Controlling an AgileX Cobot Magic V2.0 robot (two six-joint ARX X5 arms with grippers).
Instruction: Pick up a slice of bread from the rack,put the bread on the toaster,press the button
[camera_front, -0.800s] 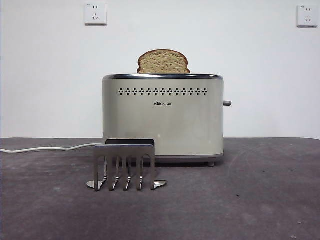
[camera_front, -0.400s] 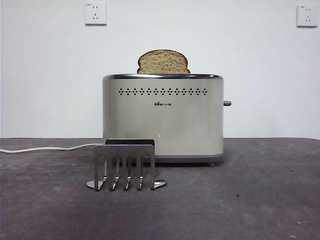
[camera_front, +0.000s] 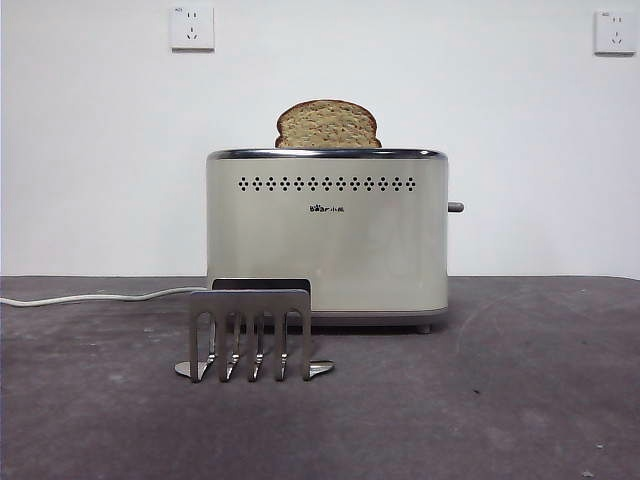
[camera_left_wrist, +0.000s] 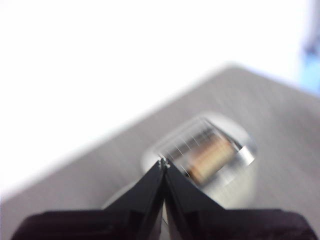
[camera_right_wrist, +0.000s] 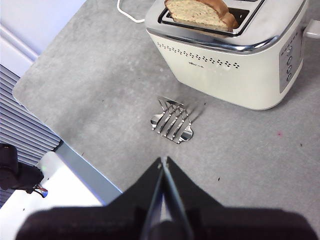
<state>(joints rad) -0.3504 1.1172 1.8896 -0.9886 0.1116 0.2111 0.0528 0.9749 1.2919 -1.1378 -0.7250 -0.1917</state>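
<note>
Bread (camera_front: 328, 124) sits upright in the toaster (camera_front: 327, 235) slot, rack (camera_front: 250, 333) bare in front. Left hand (camera_left_wrist: 163, 163) and right hand (camera_right_wrist: 163, 161) both closed, holding nothing, well above the tabletop (camera_front: 520, 400).

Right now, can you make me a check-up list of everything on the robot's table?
Surface: grey table, a few small specks.
Job's things: bread stands in the toaster slot, top sticking out; rack in front holds no bread; lever knob on the toaster's side.
Clutter: nothing seen.
Pincers: left pincer shut, high up, away from the toaster; right pincer shut, above the table, holding nothing.
Cables: white cord along the table.
Surroundings: white wall, two sockets.
</note>
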